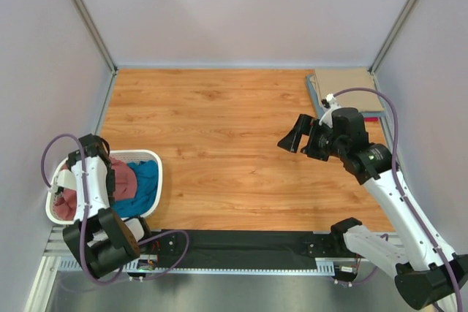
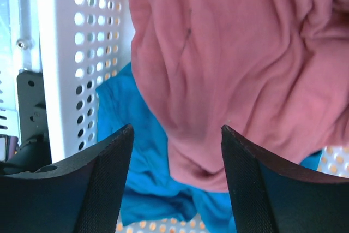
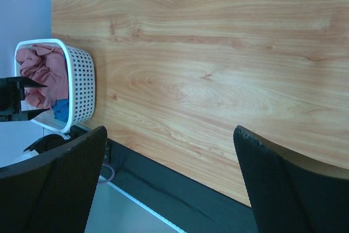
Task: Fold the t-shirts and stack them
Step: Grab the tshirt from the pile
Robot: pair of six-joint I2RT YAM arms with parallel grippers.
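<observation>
A white perforated basket (image 1: pixel 151 156) at the near left holds a crumpled dusty rose-red t-shirt (image 1: pixel 126 179) lying over a teal blue t-shirt (image 1: pixel 147 181). My left gripper (image 2: pixel 177 135) points down into the basket, jaws open. The lower fold of the rose-red shirt (image 2: pixel 229 64) and some of the teal shirt (image 2: pixel 136 151) lie between and just beyond its fingers (image 2: pixel 103 184). My right gripper (image 1: pixel 293 137) hangs open above the bare wooden table right of centre, holding nothing. A folded tan t-shirt (image 1: pixel 345 82) rests on a grey-blue one (image 1: pixel 314 97) at the far right corner.
The basket wall (image 2: pixel 71 53) stands close on the left of my left fingers. The right wrist view shows the basket (image 3: pixel 82 80) far off, the wooden tabletop (image 3: pixel 218 53) and the black strip (image 3: pixel 180 189) along the near edge. Grey walls enclose the table.
</observation>
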